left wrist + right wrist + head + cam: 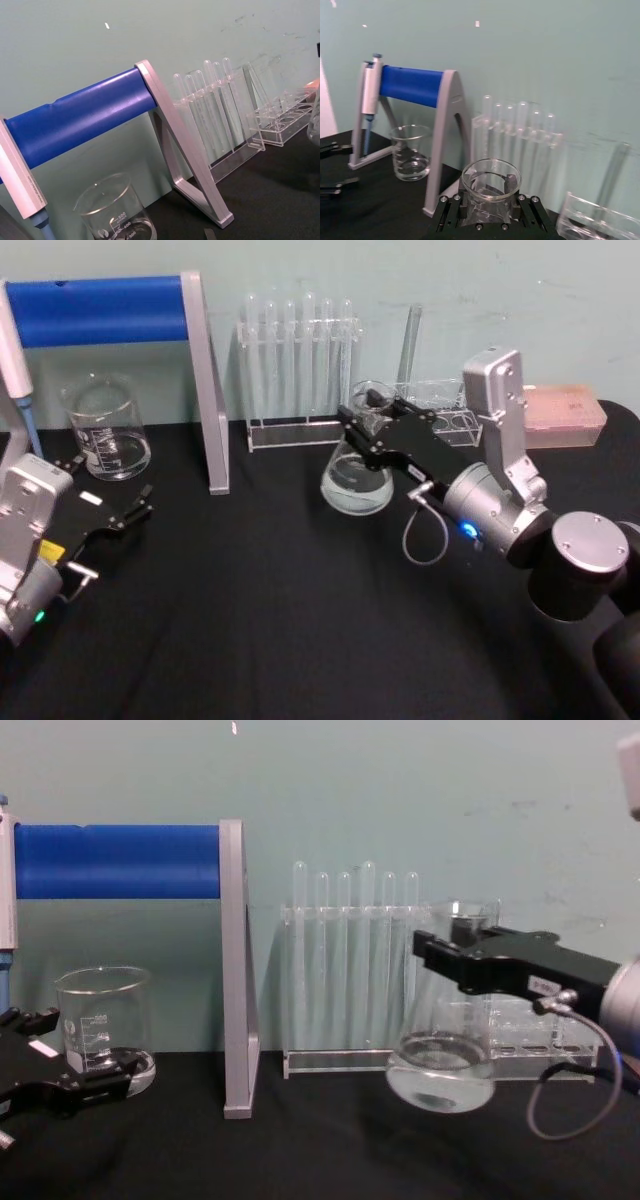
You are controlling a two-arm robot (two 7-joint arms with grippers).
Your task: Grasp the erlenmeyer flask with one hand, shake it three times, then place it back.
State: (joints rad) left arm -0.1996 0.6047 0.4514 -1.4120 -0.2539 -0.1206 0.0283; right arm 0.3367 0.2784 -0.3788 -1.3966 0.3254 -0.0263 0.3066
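A: What do we label first?
B: The erlenmeyer flask (440, 1072): clear glass, wide conical base, narrow neck, flared rim. A little clear liquid appears to lie in the base. We place it just in front of the test tube rack (330, 1065), toward the rack's right end.
A: And its axis?
B: The long axis stands near upright, mouth uppermost, the neck leaning slightly right. The right gripper (445, 955) pinches the neck below the rim. Whether the base touches the black tabletop (300, 1150) we cannot tell.
A: What does each view add?
B: The chest view gives us the side profile. The right wrist view looks down into the rim between the jaws. The head view shows the left gripper (110, 485), fingers spread, well left of the rack.
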